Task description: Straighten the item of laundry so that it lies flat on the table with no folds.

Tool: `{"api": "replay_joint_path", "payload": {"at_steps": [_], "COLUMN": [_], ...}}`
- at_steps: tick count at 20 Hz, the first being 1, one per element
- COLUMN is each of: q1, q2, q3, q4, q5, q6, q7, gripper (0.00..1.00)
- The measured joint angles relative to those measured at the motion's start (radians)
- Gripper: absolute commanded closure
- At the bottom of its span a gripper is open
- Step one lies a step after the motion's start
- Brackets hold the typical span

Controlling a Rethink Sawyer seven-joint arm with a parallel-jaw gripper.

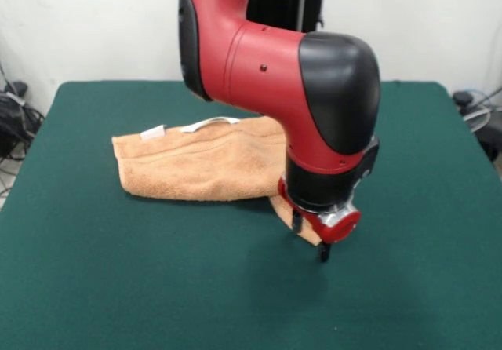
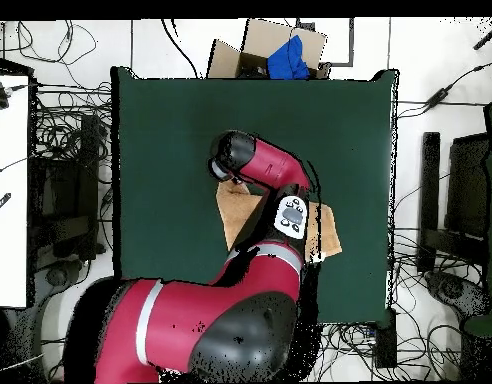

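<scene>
Towel (image 1: 205,164) is nubby matt terry cloth; table (image 1: 118,287) top matt cloth-like; arm (image 1: 267,67) shell glossy smooth plastic

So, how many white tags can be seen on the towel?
2: a short tag near the towel's far left corner, and a longer strip on the far edge beside the arm; others may be hidden.

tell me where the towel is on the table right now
In the front view the towel lies folded left of centre on the green table, its right end under the gripper.
</scene>
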Motion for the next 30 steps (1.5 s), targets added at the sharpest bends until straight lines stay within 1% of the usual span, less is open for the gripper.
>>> {"api": "replay_joint_path", "payload": {"at_steps": [7, 23, 27, 30], "q1": [0.038, 0.04, 0.04, 0.04], "q2": [0.005, 0.005, 0.001, -0.007], "q3": [0.0, 0.0, 0.0, 0.0], "q4": [-0.001, -0.001, -0.001, -0.001], "q5": [0.025, 0.025, 0.024, 0.024], "q6": [0.029, 0.03, 0.073, 0.146], "q7": [0.0, 0.0, 0.0, 0.0], "gripper": [0.0, 0.0, 0.0, 0.0]}}
